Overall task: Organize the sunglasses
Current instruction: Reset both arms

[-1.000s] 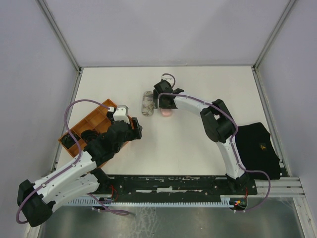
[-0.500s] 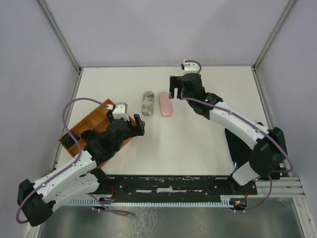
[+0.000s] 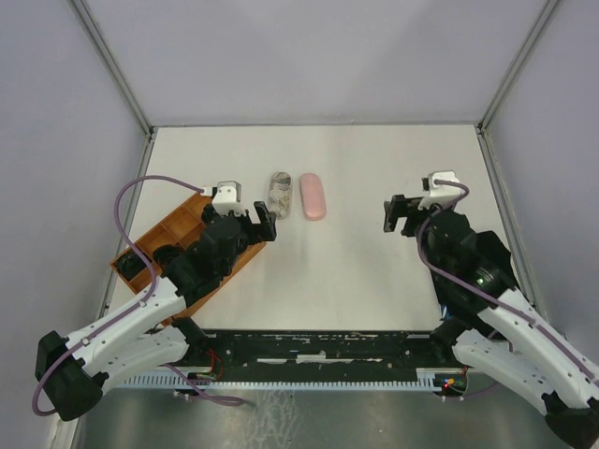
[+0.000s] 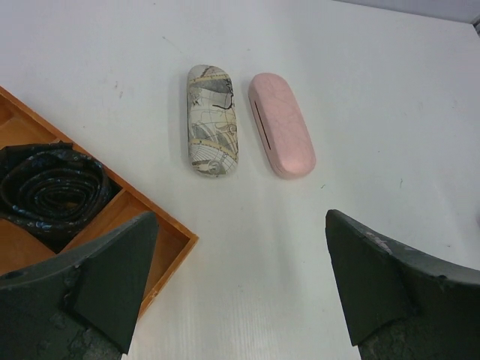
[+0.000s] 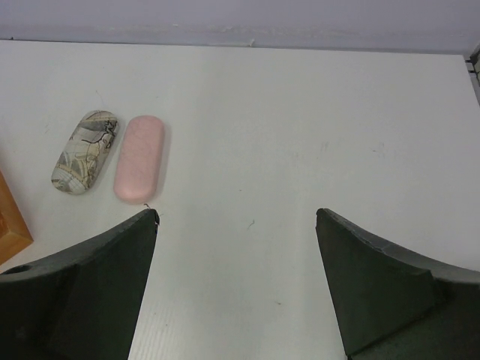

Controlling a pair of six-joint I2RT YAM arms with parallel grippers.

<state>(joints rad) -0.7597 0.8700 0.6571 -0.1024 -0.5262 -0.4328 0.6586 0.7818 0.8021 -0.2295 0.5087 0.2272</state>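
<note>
Left wrist view shows no sunglasses in the open. Patterned case (image 4: 212,120) and pink case (image 4: 280,124) lie side by side, long axes pointing away, nearer the left end effector (image 4: 240,247) than the right end effector (image 5: 236,217); both are wide open, empty.

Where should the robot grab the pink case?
Grip the pink case across its narrow middle, from straight above, left fingers on its long sides. It lies flat, and the patterned case lies close beside it, so that gap is tight.

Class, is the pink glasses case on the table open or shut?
Shut. The pink glasses case lies flat, its two halves closed together; only a thin dark seam shows along one side, nothing of the inside.
</note>
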